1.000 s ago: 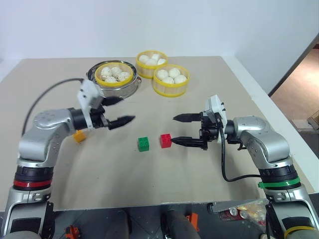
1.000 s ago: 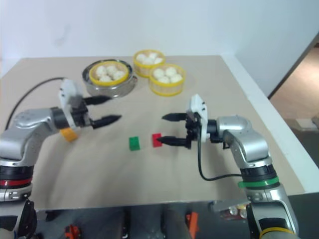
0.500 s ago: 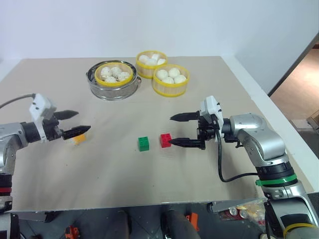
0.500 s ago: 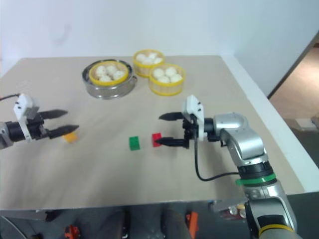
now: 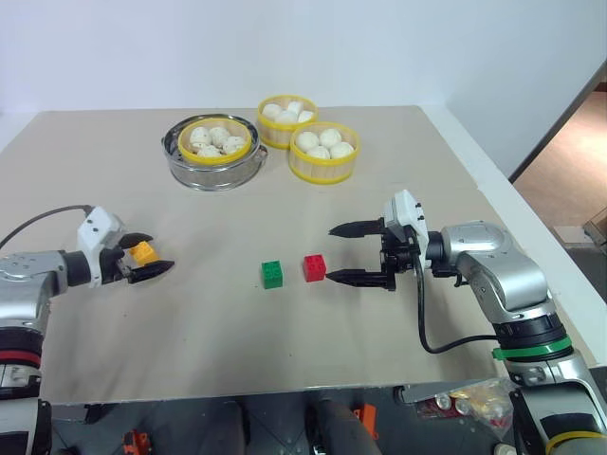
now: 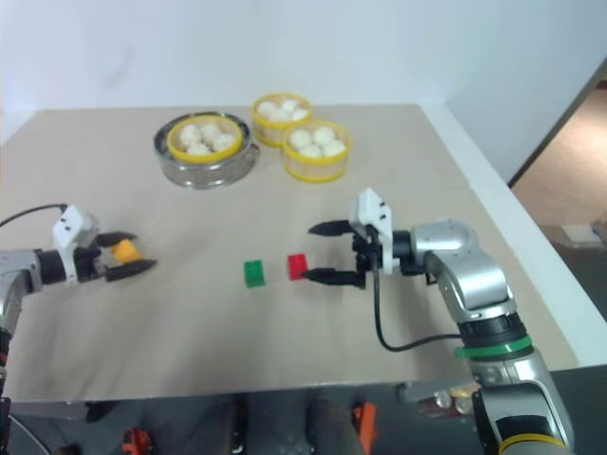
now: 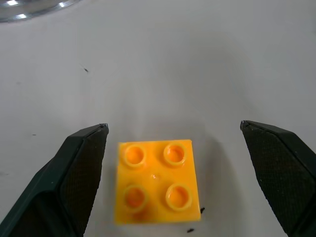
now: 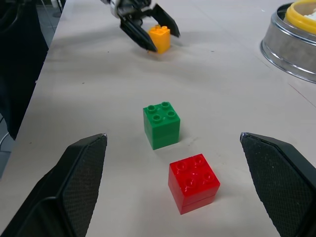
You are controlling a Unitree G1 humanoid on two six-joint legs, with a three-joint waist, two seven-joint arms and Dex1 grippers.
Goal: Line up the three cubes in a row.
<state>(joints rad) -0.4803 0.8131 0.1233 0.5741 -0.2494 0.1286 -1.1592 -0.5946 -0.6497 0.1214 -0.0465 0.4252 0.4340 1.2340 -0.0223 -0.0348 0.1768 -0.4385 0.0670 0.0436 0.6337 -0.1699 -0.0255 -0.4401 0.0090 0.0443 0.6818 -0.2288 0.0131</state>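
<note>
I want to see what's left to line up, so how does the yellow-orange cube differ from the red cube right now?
The yellow-orange cube sits alone far toward the table's left side, while the red cube sits close beside the green cube. The yellow-orange one lies between the open jaws of the left gripper, ungripped; the red one lies just ahead of the right gripper, outside its jaws. Both are small four-studded bricks resting on the table.

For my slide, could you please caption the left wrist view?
Open left gripper straddling the orange cube on the table, not yet closed.
</note>
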